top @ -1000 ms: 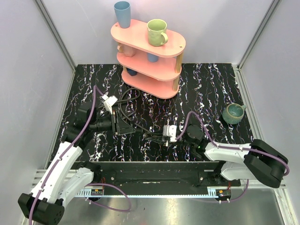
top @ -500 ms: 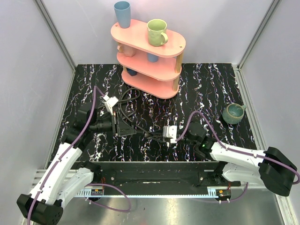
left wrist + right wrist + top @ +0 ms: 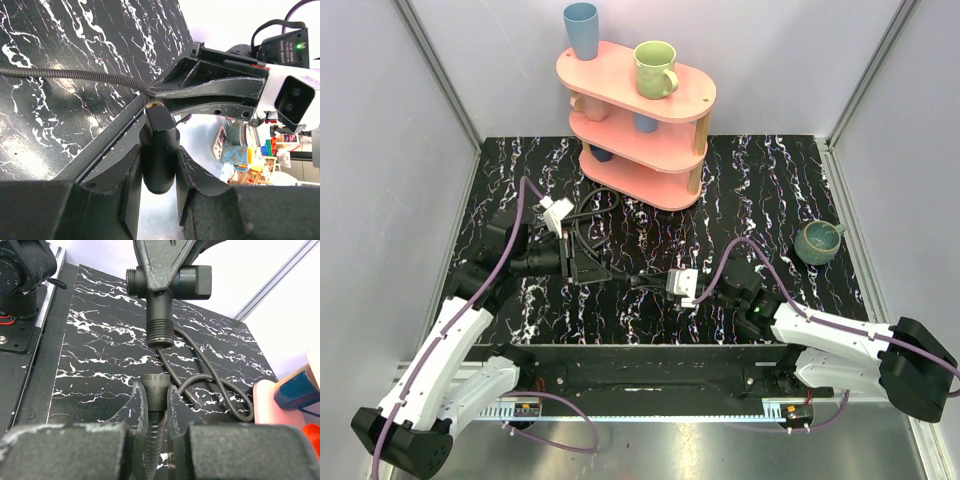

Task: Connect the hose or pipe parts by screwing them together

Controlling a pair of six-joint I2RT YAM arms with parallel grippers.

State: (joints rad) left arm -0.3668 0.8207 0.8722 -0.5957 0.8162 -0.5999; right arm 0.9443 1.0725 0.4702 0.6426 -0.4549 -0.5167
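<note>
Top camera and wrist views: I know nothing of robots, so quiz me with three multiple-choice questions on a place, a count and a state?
1. Where is the dark teal mug?
A) on the right side of the table
B) on the shelf
C) in a gripper

2. How many cups stand on the top tier of the pink shelf?
A) one
B) two
C) four

3. The threaded fitting and the hose nut are:
A) screwed together
B) lined up, gap between
C) lying flat

Answers: A, it stands alone at the right; B, a blue cup and a green mug; B, the right wrist view shows table between them.
</note>
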